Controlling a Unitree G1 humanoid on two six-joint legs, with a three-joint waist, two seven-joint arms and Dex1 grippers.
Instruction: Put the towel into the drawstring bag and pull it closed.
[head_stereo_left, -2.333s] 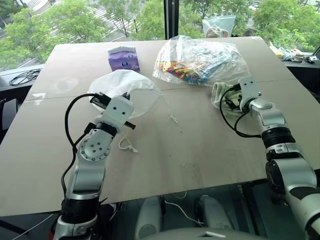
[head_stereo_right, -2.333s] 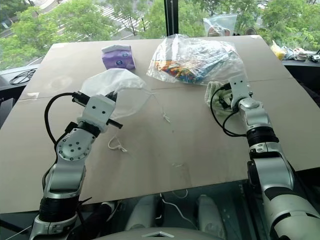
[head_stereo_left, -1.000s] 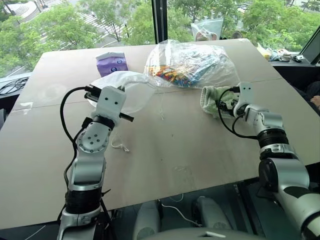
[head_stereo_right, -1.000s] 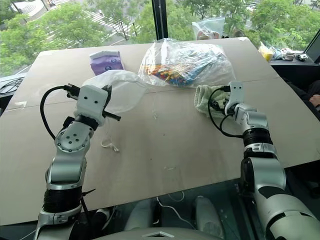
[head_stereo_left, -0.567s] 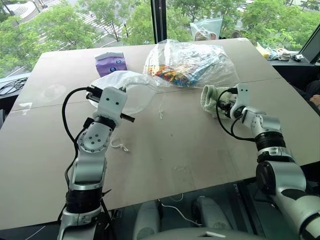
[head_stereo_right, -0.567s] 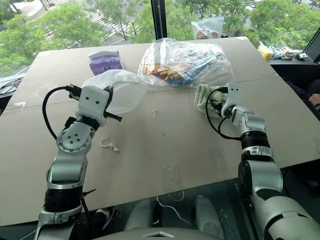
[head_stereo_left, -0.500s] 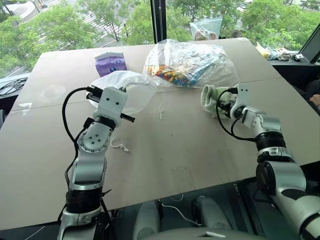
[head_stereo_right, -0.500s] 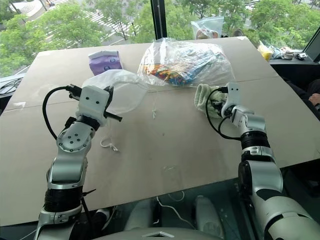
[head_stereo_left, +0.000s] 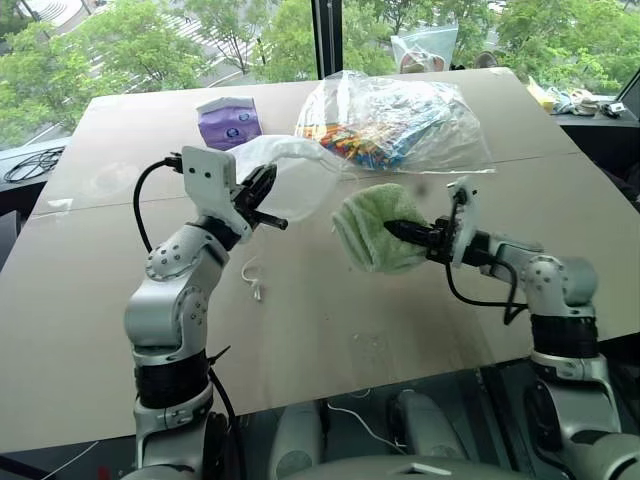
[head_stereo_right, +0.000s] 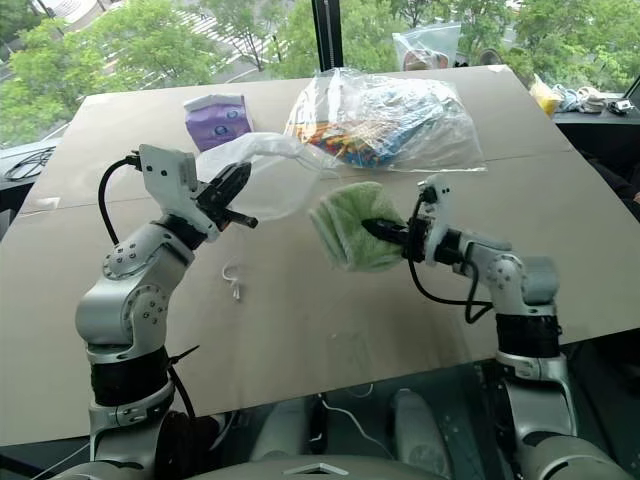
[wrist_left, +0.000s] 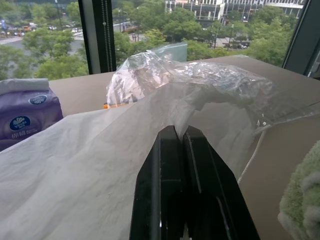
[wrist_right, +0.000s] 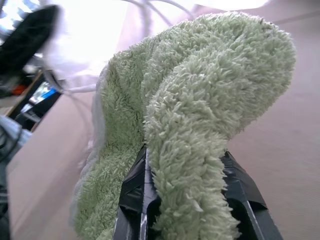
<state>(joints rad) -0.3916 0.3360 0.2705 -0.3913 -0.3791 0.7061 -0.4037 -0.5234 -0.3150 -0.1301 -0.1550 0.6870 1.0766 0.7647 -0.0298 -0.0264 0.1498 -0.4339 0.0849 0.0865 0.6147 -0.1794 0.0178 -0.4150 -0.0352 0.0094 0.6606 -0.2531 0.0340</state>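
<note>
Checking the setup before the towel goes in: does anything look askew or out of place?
Nothing is spilled or damaged. The bag hangs bunched from the left pincer, its mouth not clearly spread. The towel, in the right pincer, is off the table beside it. A cord trails on the table.

Both arms raised mid-frame: left gripper (head_stereo_left: 262, 186), jaws pressed together, points toward centre; right gripper (head_stereo_left: 395, 229), jaws clamped, points left, facing it.

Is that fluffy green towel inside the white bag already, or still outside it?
Outside. The towel hangs in the air beside the drawstring bag, pinched in the right gripper.
</note>
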